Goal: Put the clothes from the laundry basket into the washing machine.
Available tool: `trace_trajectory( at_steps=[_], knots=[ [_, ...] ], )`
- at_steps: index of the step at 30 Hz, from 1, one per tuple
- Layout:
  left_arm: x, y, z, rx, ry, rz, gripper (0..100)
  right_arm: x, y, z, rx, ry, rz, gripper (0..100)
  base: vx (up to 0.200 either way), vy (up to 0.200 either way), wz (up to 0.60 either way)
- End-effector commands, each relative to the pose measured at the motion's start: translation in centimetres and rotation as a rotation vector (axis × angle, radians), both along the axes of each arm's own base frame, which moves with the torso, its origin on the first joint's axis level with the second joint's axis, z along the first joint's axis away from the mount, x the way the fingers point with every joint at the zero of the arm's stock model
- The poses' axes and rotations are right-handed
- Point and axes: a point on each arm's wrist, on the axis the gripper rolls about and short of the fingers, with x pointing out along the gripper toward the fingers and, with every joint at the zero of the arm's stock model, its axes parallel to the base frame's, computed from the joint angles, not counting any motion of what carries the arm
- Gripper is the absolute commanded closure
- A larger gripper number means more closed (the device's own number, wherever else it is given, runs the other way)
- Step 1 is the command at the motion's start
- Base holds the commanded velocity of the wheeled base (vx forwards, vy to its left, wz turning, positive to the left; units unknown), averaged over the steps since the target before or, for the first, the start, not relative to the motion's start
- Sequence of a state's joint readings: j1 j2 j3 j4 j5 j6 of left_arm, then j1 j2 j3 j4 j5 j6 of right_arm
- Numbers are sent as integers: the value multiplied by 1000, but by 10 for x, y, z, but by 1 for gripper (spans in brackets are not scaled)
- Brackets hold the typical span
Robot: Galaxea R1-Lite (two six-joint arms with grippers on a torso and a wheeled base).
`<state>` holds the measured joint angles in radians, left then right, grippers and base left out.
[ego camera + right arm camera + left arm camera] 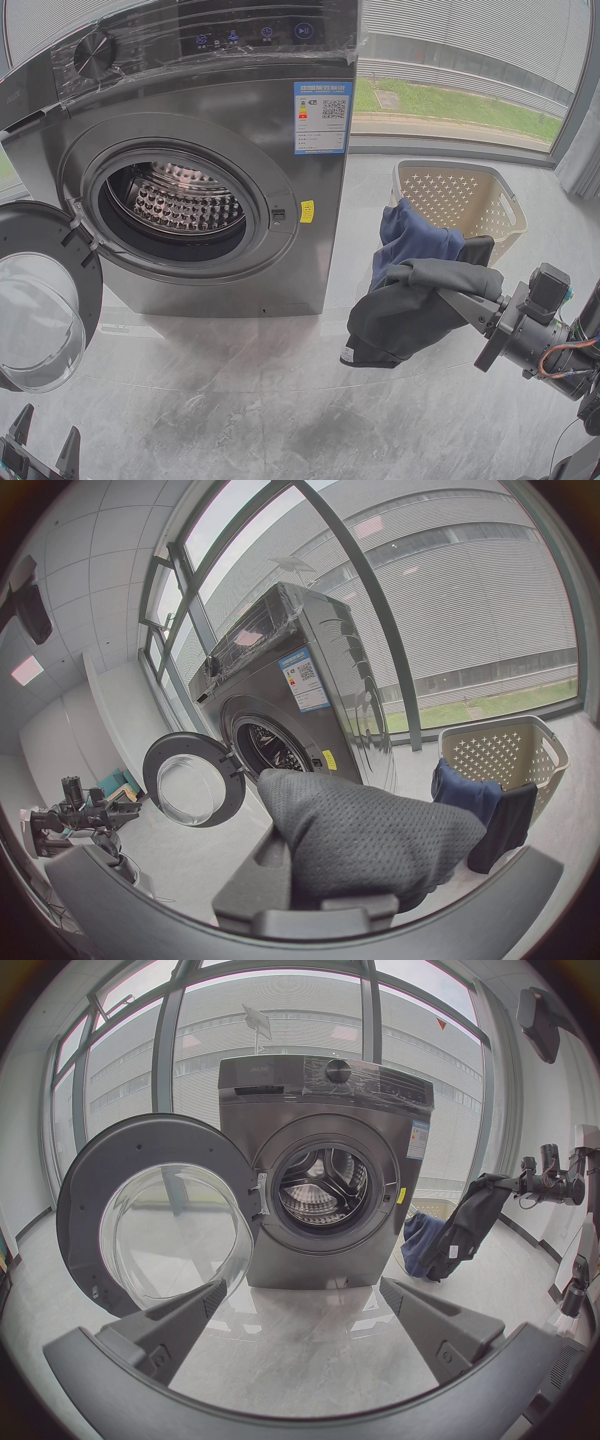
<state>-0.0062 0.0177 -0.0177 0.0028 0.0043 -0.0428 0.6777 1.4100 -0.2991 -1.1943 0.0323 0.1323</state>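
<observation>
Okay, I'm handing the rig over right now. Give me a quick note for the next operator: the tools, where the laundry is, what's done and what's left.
Right tool: shut on the dark grey garment, held in the air between the laundry basket and the washing machine.
Left tool: open, empty, low in front of the open door.
Blue garment: draped over the basket rim.
Done: door open, one garment lifted out. The drum shows no clothes.
Left: put the grey garment into the drum, then fetch the blue one.
</observation>
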Motion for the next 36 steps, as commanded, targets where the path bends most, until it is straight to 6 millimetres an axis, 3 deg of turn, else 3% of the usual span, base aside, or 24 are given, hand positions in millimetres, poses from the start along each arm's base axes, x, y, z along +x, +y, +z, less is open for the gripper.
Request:
trace_trajectory(
  at_steps=[1, 9, 18, 33, 36],
  knots=[
    [0, 0, -4, 0, 6, 0, 0, -1, -2, -1, 9, 8, -19, 100, 0, 0, 0],
    [0, 0, -4, 1, 5, 2, 0, -2, -4, -1, 71, 51, -37, 100, -150, 0, 0],
    [0, 0, -4, 1, 5, 2, 0, -1, -7, 6, 118, 48, -53, 100, 0, 0, 0],
    [0, 0, -4, 0, 5, 2, 0, 8, -14, -1, 111, 81, -86, 100, 0, 200, 0],
    [0, 0, -4, 1, 5, 2, 0, 8, -14, -1, 107, 80, -88, 100, 0, 0, 0]
  ],
)
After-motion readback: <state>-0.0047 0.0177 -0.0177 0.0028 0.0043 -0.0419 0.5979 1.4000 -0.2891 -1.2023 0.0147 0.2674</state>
